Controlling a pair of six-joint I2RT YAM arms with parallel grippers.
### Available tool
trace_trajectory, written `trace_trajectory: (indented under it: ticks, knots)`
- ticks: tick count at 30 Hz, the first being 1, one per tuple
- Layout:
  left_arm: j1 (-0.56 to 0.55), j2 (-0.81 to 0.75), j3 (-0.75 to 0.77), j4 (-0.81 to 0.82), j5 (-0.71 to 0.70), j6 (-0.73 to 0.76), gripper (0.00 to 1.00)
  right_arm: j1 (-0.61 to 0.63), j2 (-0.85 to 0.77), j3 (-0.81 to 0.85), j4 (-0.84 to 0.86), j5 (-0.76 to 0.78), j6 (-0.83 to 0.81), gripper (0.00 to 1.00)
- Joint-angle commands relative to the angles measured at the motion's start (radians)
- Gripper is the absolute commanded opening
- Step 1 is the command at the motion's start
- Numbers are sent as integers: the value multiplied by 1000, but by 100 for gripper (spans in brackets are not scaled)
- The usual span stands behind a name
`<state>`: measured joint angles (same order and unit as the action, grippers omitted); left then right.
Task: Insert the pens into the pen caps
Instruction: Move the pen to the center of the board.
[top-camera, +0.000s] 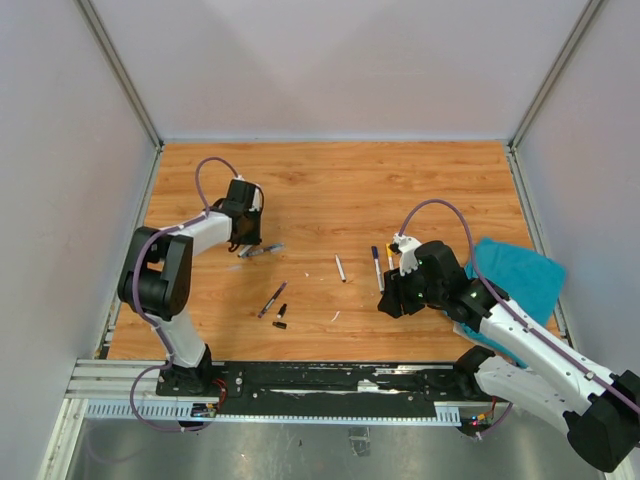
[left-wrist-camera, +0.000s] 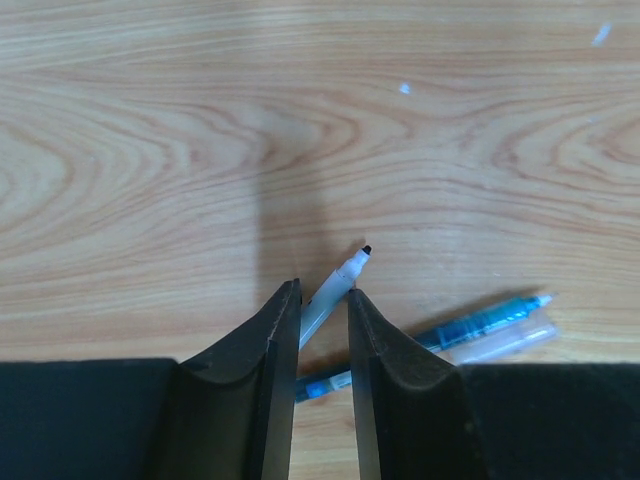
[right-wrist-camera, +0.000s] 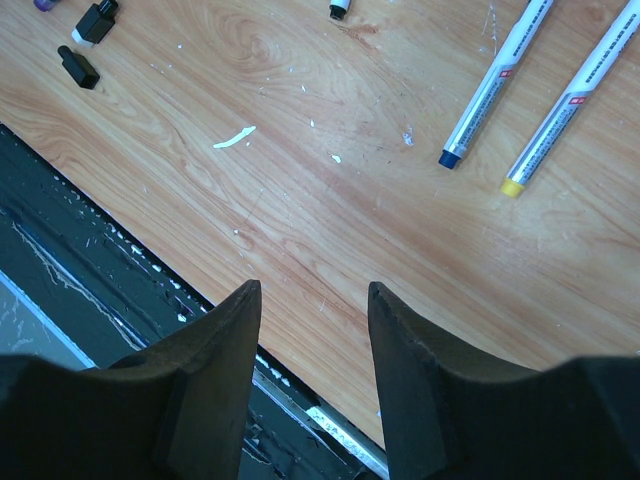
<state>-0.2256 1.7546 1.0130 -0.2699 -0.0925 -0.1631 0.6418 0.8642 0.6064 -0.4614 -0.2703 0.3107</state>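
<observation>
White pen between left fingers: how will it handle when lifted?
The white pen looks thin and straight, so probably stiff and light. Its round, smooth barrel may roll, or pivot in the left gripper, which straddles it near the tip.

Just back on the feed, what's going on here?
The left gripper has its fingers closely around a white pen, next to a blue pen. Whether it grips yet is unclear. The right gripper hangs open and empty near the front edge of the table. Two black caps lie loose on it, untouched.
</observation>
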Motion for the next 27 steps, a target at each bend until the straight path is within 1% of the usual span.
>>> trace_trajectory:
  ticks: [1,10,19,24,27]
  knots:
    - [-80,26,-51,-26,83,-45,29,14,-1,-5,-7,-14,5,47]
    - [-217,40,-59,-28,63,-114,27,14,-20,-8,-23,-4,11,48]
    - [-373,51,-47,-27,76,-188,27,15,-12,-2,-19,-7,23,47]
    - [-434,51,-47,-22,80,-210,27,15,-10,-5,-15,-9,31,48]
    - [-449,56,-44,-19,77,-211,29,15,-10,-4,-13,-10,36,47]
